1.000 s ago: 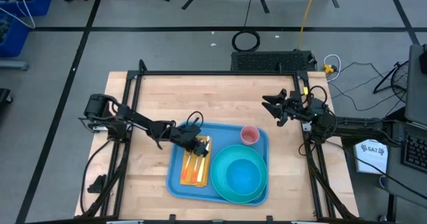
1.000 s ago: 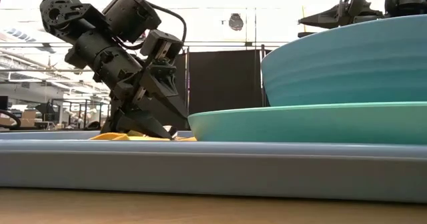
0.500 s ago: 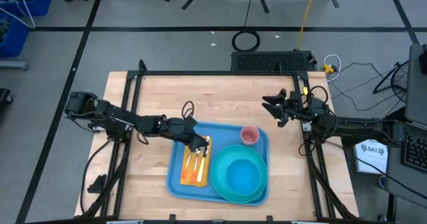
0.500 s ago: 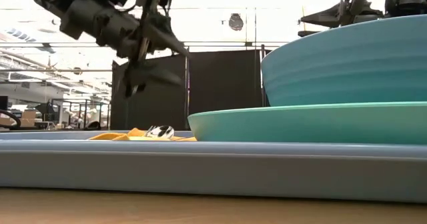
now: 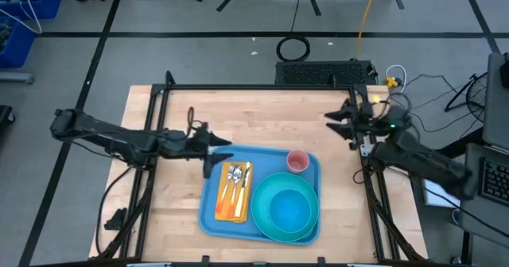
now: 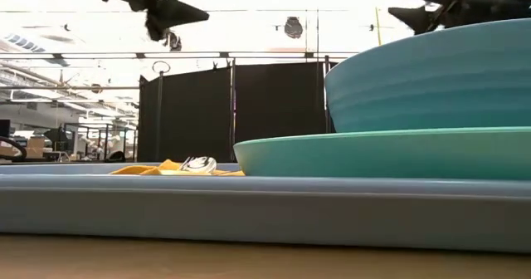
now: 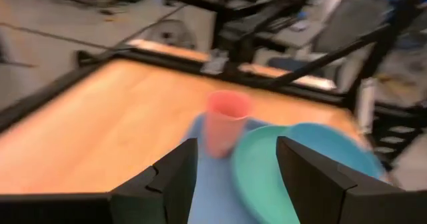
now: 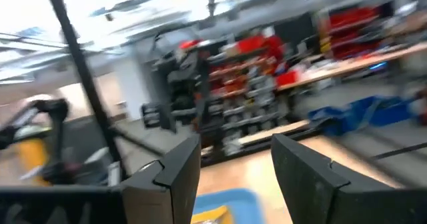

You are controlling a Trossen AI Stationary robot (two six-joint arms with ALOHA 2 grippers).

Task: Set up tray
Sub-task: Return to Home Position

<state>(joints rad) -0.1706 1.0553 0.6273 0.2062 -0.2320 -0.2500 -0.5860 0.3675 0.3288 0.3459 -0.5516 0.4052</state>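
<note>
tray (image 5: 263, 159) — smooth blue plastic | table (image 5: 238, 116) — matt pale wood

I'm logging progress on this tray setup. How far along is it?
Looks nearly done: the tray holds a yellow napkin with cutlery on it, a pink cup, and a bowl on a plate. Nothing is in hand: the left gripper hangs open over the tray's edge, the right gripper open beyond the tray. Likely left: only parking the arms.

Was a robotics lab/workshop: grey floor with black tape lines (image 5: 199, 35), coiled cable (image 5: 294, 48), black partition screens (image 6: 249, 105), shelving with red bins (image 8: 267, 51), black-framed wooden table (image 5: 254, 112).
</note>
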